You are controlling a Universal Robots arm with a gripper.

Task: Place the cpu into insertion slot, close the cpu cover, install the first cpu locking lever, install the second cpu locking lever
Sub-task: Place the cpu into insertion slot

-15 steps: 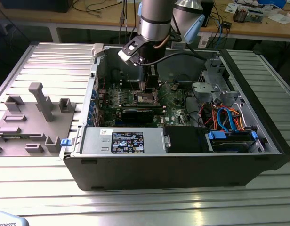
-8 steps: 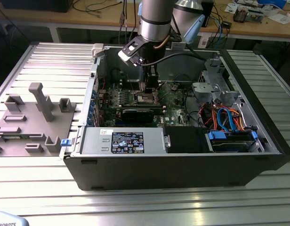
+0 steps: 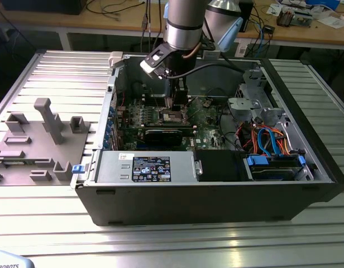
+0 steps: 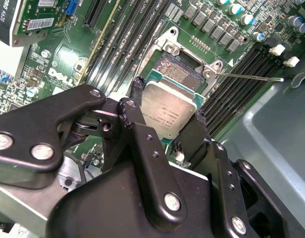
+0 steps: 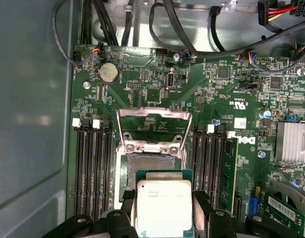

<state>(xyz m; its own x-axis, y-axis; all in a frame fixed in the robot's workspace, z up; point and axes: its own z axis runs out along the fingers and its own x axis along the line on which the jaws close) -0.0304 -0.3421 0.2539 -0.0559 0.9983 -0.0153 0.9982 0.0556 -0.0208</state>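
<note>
Cpu (image 5: 165,206): small square chip, silvery-grey lid up, green substrate edge showing on the far side. The jaws are closed on it, one black finger (image 5: 127,210) on each of two opposite edges. Both wrist views show it lying flat and level in the grip.

- Position: over the near edge of the insertion slot (image 5: 151,166). The bare contact field shows beyond the chip. Cannot tell whether the underside touches the slot frame.
- Cpu cover (image 5: 155,113): thin silvery frame with a square window. It is swung up on the hinge at the far side of the slot and stands open, with the board visible through the window.
- Locking lever (image 4: 251,77): thin wire rod in the second wrist view, sticking out sideways from a corner of the slot over the memory slots. Not latched down.
- Memory slots (image 5: 93,168): long black rows with white end clips, flanking the insertion slot on both sides.
- Motherboard (image 5: 142,94): green. Further on are a round coin cell (image 5: 108,72) and, off to one side, a finned heatsink (image 5: 293,141).
- Exterior view: the arm (image 3: 183,25) reaches straight down into an open computer case (image 3: 216,195) lying on its side. A bundle of blue and orange cables (image 3: 267,138) sits toward the exterior view's right.
- The case rests on a ribbed metal tabletop (image 3: 161,245). A grey fixture plate (image 3: 32,151) with upright blocks is on the exterior view's left, just beside the case.
- Beyond it all is a wooden tabletop (image 3: 49,21) with cables strewn on it.
</note>
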